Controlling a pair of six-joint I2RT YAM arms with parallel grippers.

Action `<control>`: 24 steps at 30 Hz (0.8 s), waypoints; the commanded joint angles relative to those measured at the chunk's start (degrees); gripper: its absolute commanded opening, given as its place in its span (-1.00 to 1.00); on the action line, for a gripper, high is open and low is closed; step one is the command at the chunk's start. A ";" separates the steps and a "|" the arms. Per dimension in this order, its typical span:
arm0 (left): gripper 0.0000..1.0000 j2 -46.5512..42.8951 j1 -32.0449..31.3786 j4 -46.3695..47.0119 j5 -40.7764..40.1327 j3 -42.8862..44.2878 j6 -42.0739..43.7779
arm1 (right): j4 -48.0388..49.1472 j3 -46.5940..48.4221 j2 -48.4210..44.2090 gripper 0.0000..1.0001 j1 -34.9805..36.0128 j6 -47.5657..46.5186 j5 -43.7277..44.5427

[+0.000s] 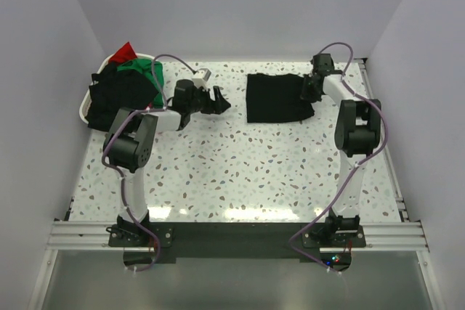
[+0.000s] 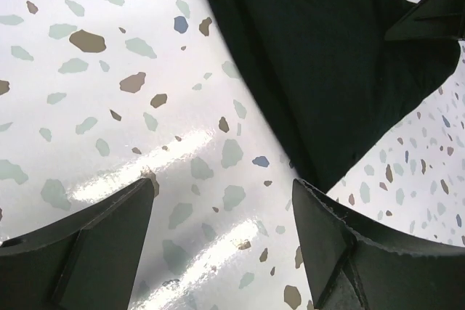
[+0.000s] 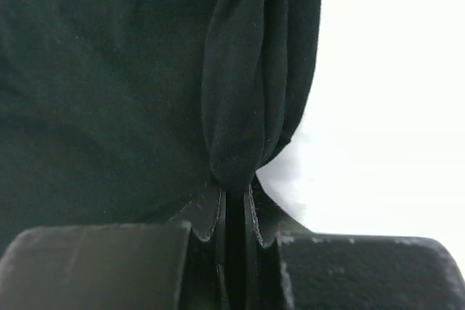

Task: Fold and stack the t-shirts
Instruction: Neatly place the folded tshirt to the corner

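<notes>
A folded black t-shirt (image 1: 278,97) lies flat at the back right of the table. My right gripper (image 1: 308,92) is shut on a bunched fold at its right edge. In the right wrist view the cloth (image 3: 109,85) fills the left and middle of the frame and the fold sits pinched in the gripper (image 3: 236,201). My left gripper (image 1: 218,101) is open and empty, just left of the shirt and apart from it. In the left wrist view the gripper (image 2: 225,201) hovers over bare table, with the shirt (image 2: 327,56) beyond it. More shirts, black (image 1: 120,92), green (image 1: 142,69) and red (image 1: 125,51), are heaped at the far left.
A white basket (image 1: 83,112) at the back left holds the heap of shirts. White walls close in the table on the left, back and right. A metal rail (image 1: 232,234) runs along the near edge by the arm bases.
</notes>
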 commanded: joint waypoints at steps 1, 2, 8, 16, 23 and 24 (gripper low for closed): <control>0.64 -3.72 -0.06 2.44 0.18 -1.11 0.57 | -7.25 4.19 -0.68 -1.00 -3.83 -4.91 13.16; 0.64 -3.90 -0.06 2.35 0.27 -1.29 0.66 | -7.88 4.54 -0.50 -1.00 -4.89 -5.70 15.96; 0.64 -5.04 -0.06 2.09 -0.08 -1.73 1.01 | -10.78 7.35 -0.68 -1.00 -9.20 -6.58 22.74; 0.64 -6.01 -0.06 1.82 -0.52 -2.26 1.10 | -13.77 11.22 -0.50 -1.00 -11.92 -7.64 33.47; 0.64 -7.32 -0.06 1.74 -1.13 -3.13 1.53 | -14.21 10.88 -2.69 -0.15 -12.37 -6.15 39.87; 0.65 -7.93 -0.06 1.74 -1.66 -3.40 1.71 | -14.39 10.61 -3.22 0.13 -12.37 -5.62 41.11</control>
